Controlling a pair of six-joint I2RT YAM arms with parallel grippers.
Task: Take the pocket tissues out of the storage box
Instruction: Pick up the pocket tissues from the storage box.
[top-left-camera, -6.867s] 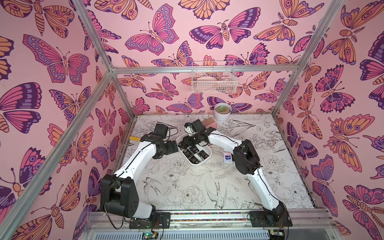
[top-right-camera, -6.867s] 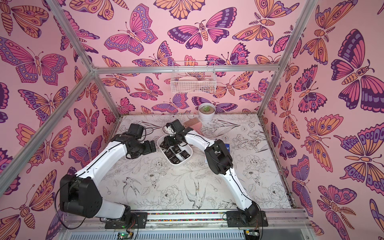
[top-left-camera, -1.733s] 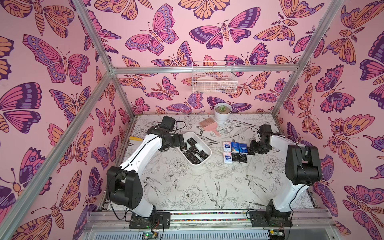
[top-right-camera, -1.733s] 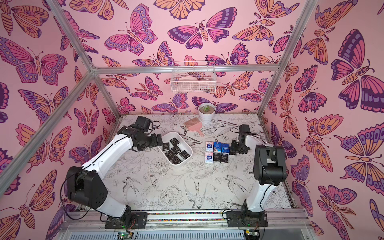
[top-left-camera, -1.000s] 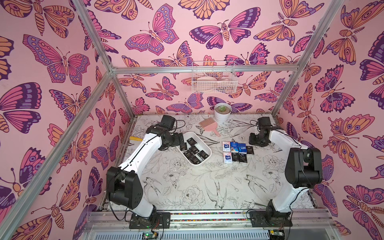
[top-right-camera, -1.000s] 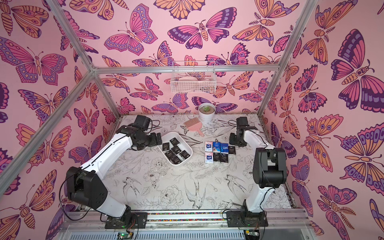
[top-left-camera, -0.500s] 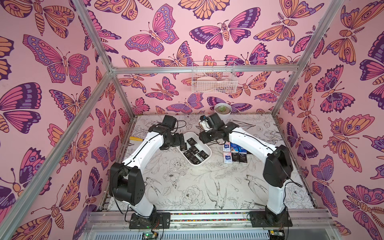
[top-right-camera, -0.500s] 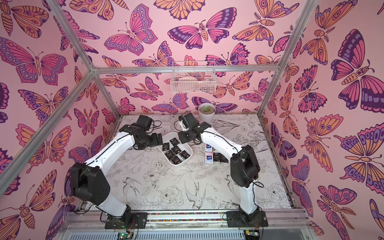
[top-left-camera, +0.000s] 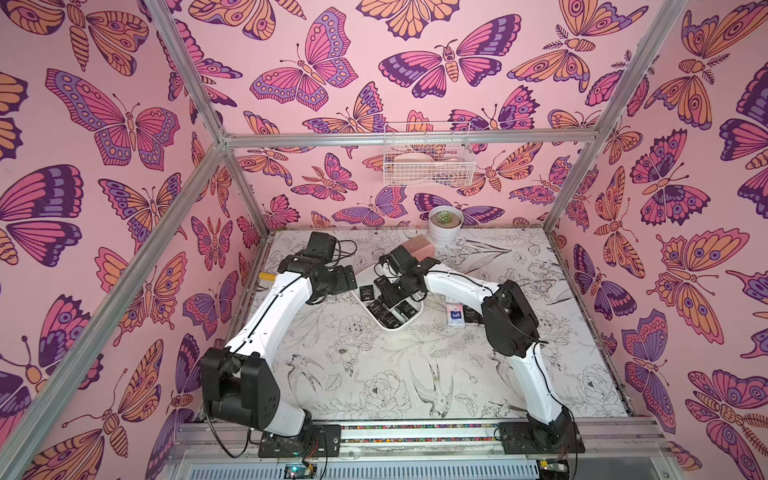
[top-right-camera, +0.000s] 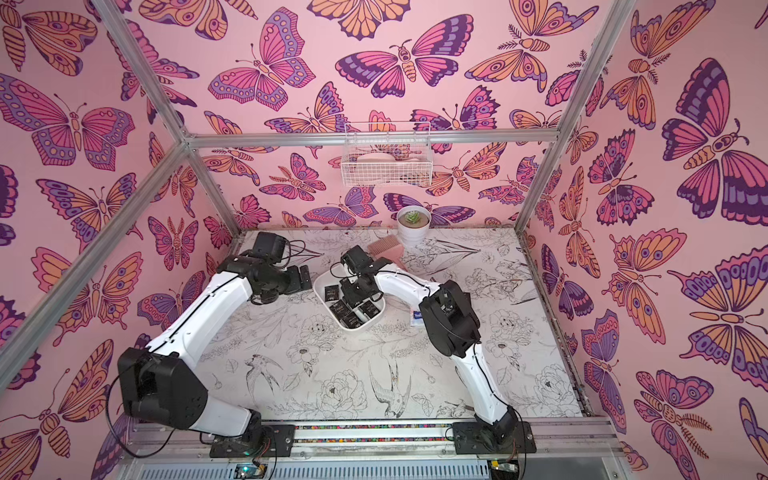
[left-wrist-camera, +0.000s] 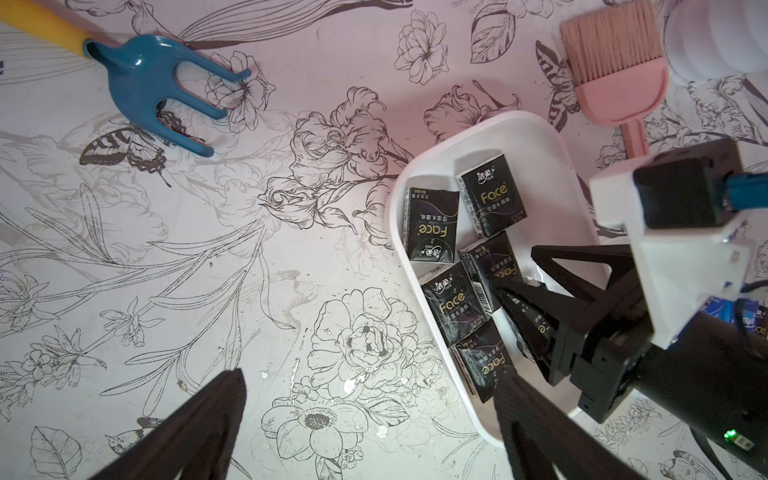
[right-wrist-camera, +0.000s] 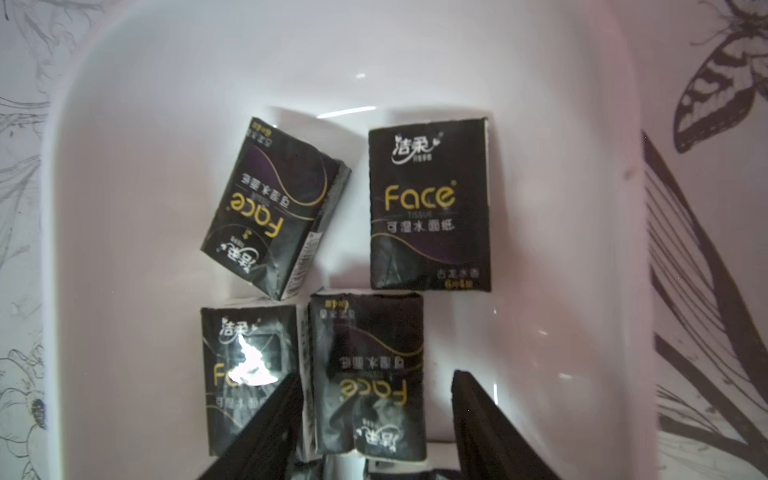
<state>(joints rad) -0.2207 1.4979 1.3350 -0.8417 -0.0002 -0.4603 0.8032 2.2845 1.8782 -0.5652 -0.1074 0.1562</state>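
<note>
Crowded inside the box (left-wrist-camera: 573, 174): black packets (right-wrist-camera: 430, 208) lying loosely, bare floor at the rounded end, along both side walls and between some packets. Right gripper (right-wrist-camera: 376, 419) down in there, fingers straddling a packet. Left gripper (left-wrist-camera: 365, 419) spread wide at the rim. Brush (left-wrist-camera: 615, 66) and pot (top-left-camera: 444, 224) crowding the far side. Rake (left-wrist-camera: 153, 87) off to one side. Open table (top-left-camera: 374, 374) nearer the bases.
</note>
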